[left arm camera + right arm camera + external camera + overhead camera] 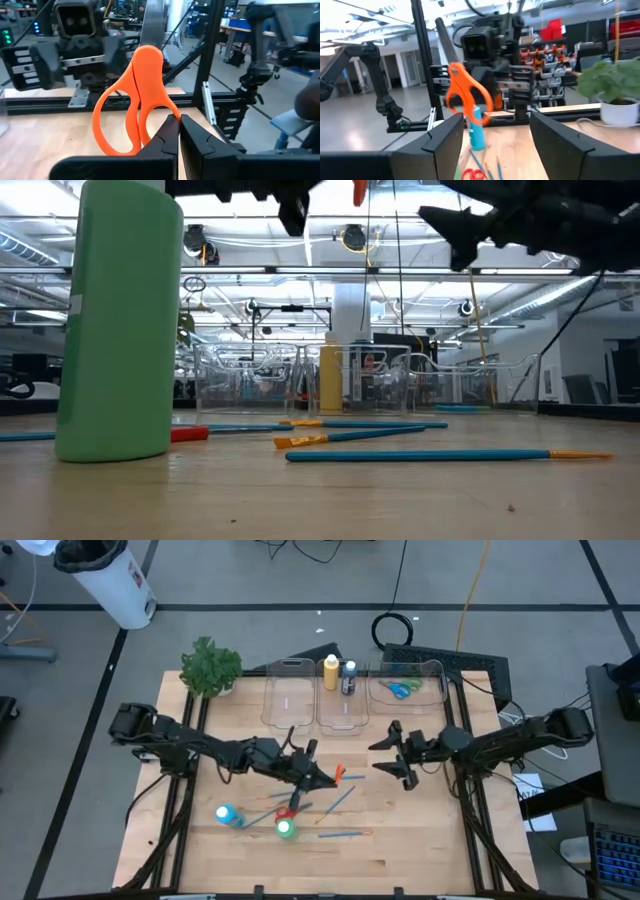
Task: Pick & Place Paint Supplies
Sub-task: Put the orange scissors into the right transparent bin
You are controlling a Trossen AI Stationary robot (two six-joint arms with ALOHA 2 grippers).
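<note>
Left wrist view: orange scissors (134, 102) in fingers (165, 140).

orange scissors (132, 100) being held blades-up, clear of the table | blue bottle (227, 814) and green bottle (285, 829) sitting near red scissors (287, 811) | blue brushes (345, 834) lying scattered flat | yellow bottle (331, 672) and dark bottle (349, 678) standing in middle bin | green scissors (402, 690) lying in right bin

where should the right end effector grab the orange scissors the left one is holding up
By the blade end. The left end effector is shut on a handle loop, leaving the orange scissors with blades up and free. The open right end effector faces them, so come straight across from its side.
</note>
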